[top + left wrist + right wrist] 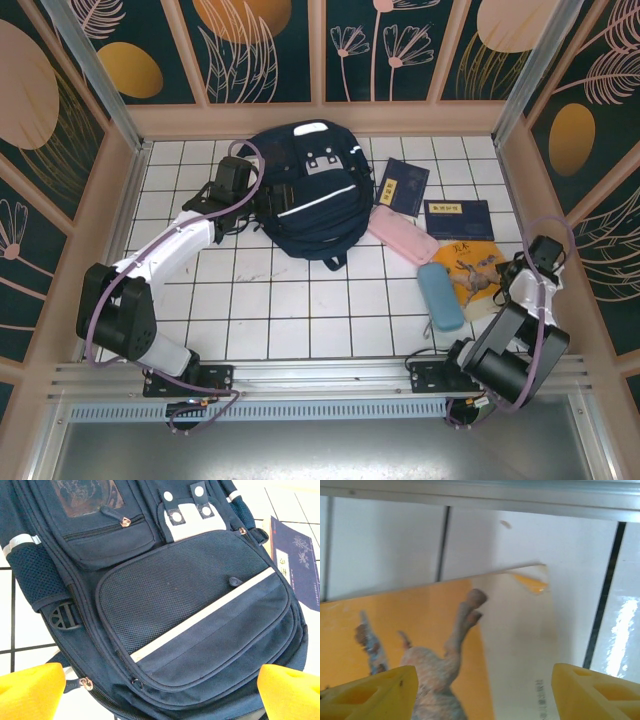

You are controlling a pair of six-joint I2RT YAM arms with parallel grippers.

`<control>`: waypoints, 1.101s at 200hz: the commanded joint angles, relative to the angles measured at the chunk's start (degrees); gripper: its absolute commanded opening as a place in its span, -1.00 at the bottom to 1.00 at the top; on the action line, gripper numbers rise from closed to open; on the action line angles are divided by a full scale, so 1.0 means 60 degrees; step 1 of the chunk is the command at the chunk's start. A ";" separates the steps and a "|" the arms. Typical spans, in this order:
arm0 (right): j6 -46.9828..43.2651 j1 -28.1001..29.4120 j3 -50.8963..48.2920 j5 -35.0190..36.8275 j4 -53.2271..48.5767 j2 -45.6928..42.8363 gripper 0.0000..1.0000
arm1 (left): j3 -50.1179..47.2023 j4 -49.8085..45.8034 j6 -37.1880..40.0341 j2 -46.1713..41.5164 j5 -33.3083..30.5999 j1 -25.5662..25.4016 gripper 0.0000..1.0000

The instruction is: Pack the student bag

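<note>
L gripper (160,692) open, student bag (190,595) pocket ahead. R gripper (482,695) open over orange book (420,610); top cam adds blue case (440,292) beside.

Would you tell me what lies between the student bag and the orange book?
Top view: a pink case beside the student bag, then a blue case by the book.

Nothing legible anywhere. Yellow print on the navy booklet (402,186) near the far edge of the tiled table (270,300) and on the second navy booklet (458,218) toward its right edge: too small to read. Dark characters on the orange picture book (478,272), and small print along its white margin in the right wrist view: blurred.
</note>
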 commanded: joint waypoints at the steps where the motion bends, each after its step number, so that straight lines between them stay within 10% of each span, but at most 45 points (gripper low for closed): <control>1: -0.0314 -0.0277 -0.0170 -0.0534 0.0585 0.0401 0.36 | 0.0207 0.0115 0.0035 0.0011 0.0189 0.0007 0.97; 220: -0.0514 -0.0450 -0.0859 -0.0551 0.1007 0.0848 0.08 | 0.0300 0.0130 -0.0264 0.0145 0.0550 0.0015 0.97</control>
